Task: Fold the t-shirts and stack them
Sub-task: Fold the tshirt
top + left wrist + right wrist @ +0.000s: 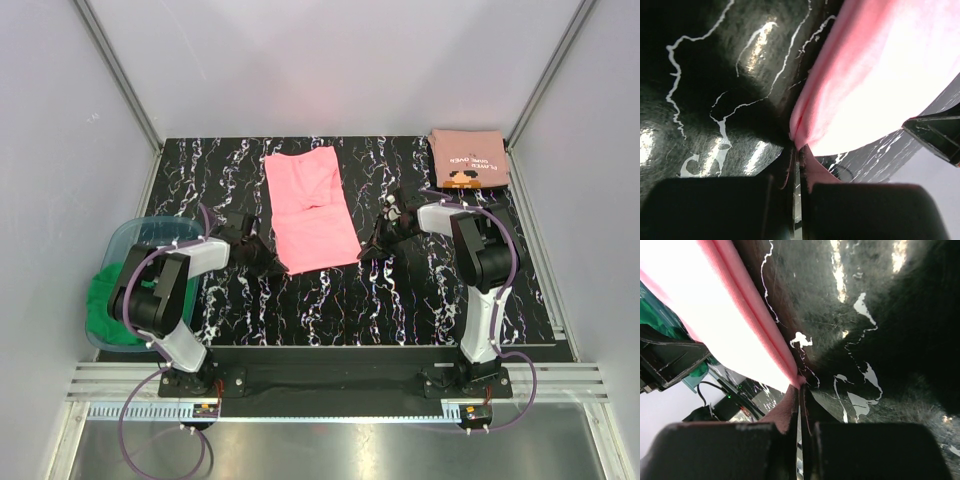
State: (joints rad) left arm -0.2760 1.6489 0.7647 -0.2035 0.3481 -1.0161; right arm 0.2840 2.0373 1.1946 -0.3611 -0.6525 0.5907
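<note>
Plain bright pink cloth t-shirt: folded into long strip, flat, mid-table. Your left gripper clenched on its near-left corner. Your right gripper clenched on its near-right corner. Duller salmon lettered t-shirt: folded, far-right corner, well apart. Black white-veined marble tabletop beneath both. Clear blue plastic tub holding green cloth at table's left edge.

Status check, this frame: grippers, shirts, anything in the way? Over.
Left gripper and right gripper both shut on near corners of pink t-shirt. Salmon t-shirt folded, far right corner. Bin at left edge, not obstructing.
</note>
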